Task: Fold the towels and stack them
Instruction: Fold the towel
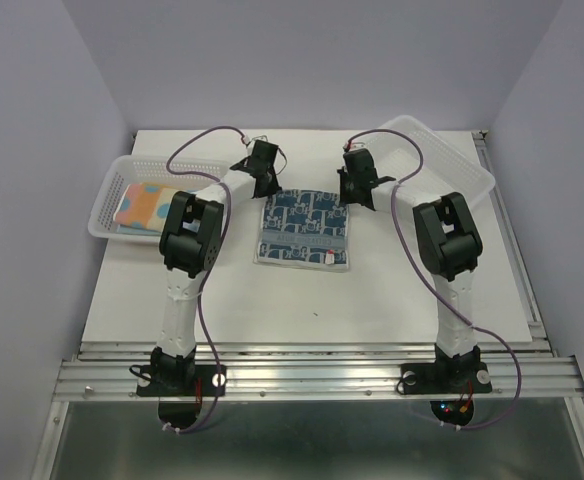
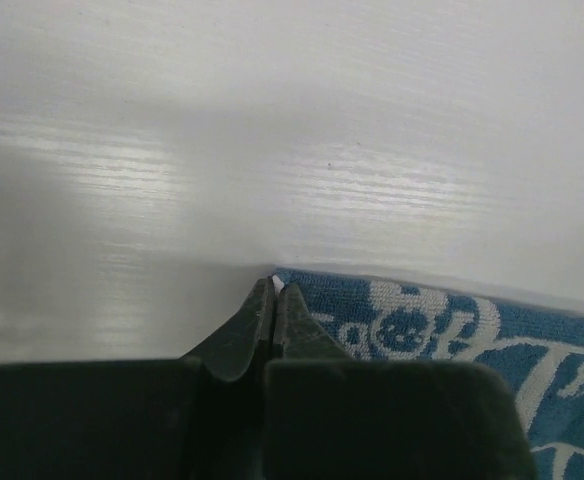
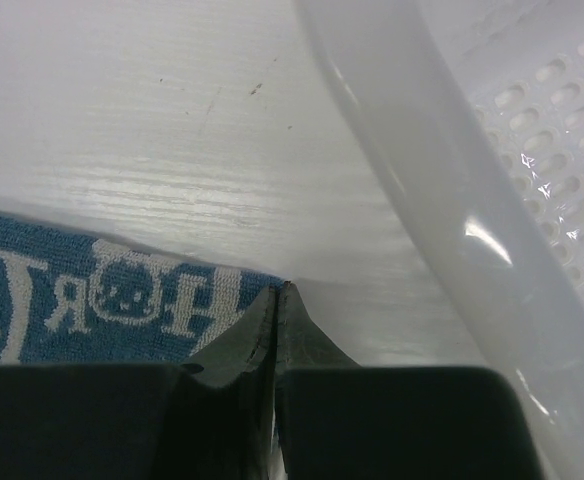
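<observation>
Top external: blue-white towel [image 1: 305,228] lies flat mid-surface [image 1: 272,300], between the two arms. A small tag shows at its near right edge. Left hand [image 1: 268,193] is down at the towel's far left corner and right hand [image 1: 350,200] is down at the far right corner.

Left basket [image 1: 107,205] sits at the far left of the surface and holds a pastel towel [image 1: 144,203] with orange and blue dots. Right basket [image 1: 442,160] sits far right, angled, just beside the right hand.

Left wrist: fingers [image 2: 247,335] are pressed together, pinching the very corner of the blue-white towel (a sliver of pale cloth shows between the tips). The rest of the cloth runs off right, flat on the surface.

Right wrist: fingers [image 3: 307,335] are likewise pressed together, tips meeting on the towel's corner. The towel's woven lettering and a small animal face run off to the left. The white perforated wall of the right basket crosses the right of this view, close to the hand but apart from it.
</observation>
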Controlling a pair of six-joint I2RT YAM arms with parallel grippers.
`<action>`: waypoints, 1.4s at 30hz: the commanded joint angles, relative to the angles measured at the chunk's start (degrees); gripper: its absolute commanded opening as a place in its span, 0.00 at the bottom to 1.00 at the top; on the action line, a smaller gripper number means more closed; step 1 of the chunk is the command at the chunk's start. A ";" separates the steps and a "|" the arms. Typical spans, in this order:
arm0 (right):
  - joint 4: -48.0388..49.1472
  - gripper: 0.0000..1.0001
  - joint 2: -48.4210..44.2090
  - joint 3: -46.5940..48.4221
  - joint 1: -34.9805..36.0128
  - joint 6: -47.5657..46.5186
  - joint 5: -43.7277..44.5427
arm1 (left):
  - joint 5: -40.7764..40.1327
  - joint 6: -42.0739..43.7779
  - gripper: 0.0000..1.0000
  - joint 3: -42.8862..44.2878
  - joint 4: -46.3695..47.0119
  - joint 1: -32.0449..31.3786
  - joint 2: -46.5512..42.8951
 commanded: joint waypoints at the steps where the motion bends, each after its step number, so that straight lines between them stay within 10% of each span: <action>1: -0.44 0.01 -1.22 1.14 0.30 -1.03 -1.05 | 2.29 1.06 0.00 1.87 0.99 0.57 -0.31; 42: 8.26 0.01 -41.12 -41.83 5.67 9.78 -19.95 | 14.59 -7.91 0.00 -63.60 33.25 -0.48 -50.32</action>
